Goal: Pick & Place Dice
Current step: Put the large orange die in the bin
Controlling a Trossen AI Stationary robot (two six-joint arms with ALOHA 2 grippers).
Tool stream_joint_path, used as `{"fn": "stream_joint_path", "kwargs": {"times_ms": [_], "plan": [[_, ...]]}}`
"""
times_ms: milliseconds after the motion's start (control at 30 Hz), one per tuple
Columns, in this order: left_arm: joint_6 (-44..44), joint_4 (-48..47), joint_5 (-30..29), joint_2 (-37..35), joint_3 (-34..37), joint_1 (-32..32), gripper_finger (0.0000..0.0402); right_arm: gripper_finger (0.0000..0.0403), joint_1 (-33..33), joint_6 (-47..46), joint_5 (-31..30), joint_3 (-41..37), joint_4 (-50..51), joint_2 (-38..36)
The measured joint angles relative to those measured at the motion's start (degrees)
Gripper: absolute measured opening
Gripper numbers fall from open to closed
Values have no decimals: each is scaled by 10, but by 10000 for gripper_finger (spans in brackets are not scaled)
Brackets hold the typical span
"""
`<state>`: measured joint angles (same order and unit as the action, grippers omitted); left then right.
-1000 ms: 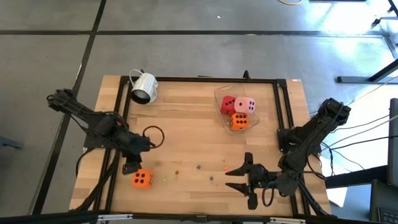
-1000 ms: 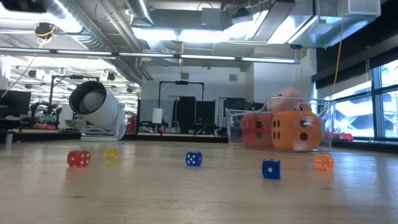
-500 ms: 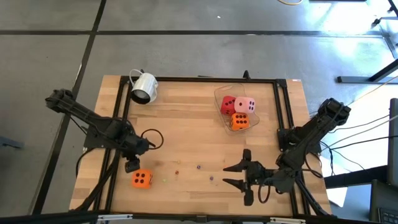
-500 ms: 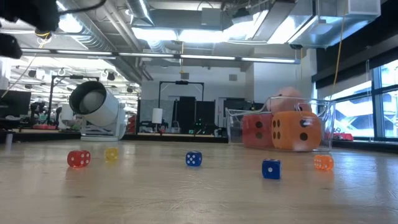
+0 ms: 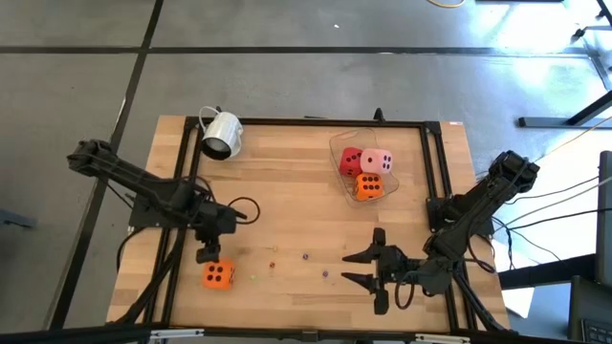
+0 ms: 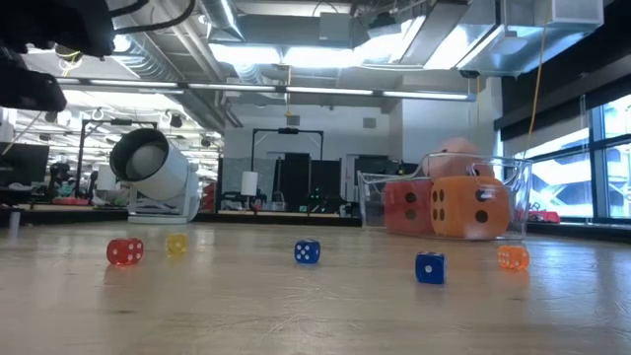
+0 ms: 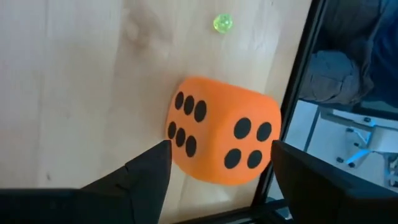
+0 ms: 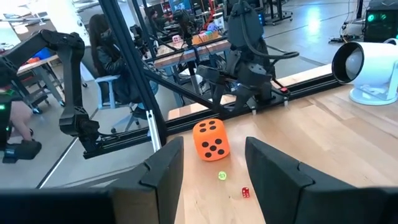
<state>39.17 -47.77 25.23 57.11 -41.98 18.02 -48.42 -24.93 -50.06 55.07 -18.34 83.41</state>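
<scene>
The left gripper (image 5: 207, 254) hangs just above the loose orange die (image 5: 217, 275), which lies on the tabletop (image 5: 287, 201) near its front left corner; in the left wrist view the two dark fingers (image 7: 146, 177) stand spread wide on either side of that die (image 7: 222, 138), gripping nothing, and whether they brush it cannot be told. The right gripper (image 5: 365, 270) waits near the front edge, right of the middle, its fingers spread apart and empty. The other three large dice, red (image 5: 351, 160), pink (image 5: 376, 161) and orange (image 5: 368, 185), sit together in a clear container (image 5: 337, 143) toward the back right. A white lamp stands on its base at the back left corner. Tiny coloured dice (image 5: 306, 256) are scattered along the front between the two grippers, one green die (image 7: 222, 23) just beside the loose die.
</scene>
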Motion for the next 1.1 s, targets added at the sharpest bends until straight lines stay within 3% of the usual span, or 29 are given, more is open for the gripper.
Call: {"fn": "stream_joint_path", "kwargs": {"times_ms": [367, 767, 1100], "plan": [[-101, 1, 13, 85, 0, -16, 267, 173, 0, -1, 0, 0, -24, 0], [-152, 58, 116, 181, 0, -17, 267, 173, 0, -1, 0, 0, -33, 0], [-159, 64, 168, 190, 0, -16, 267, 173, 0, -1, 0, 0, -35, 0]]}}
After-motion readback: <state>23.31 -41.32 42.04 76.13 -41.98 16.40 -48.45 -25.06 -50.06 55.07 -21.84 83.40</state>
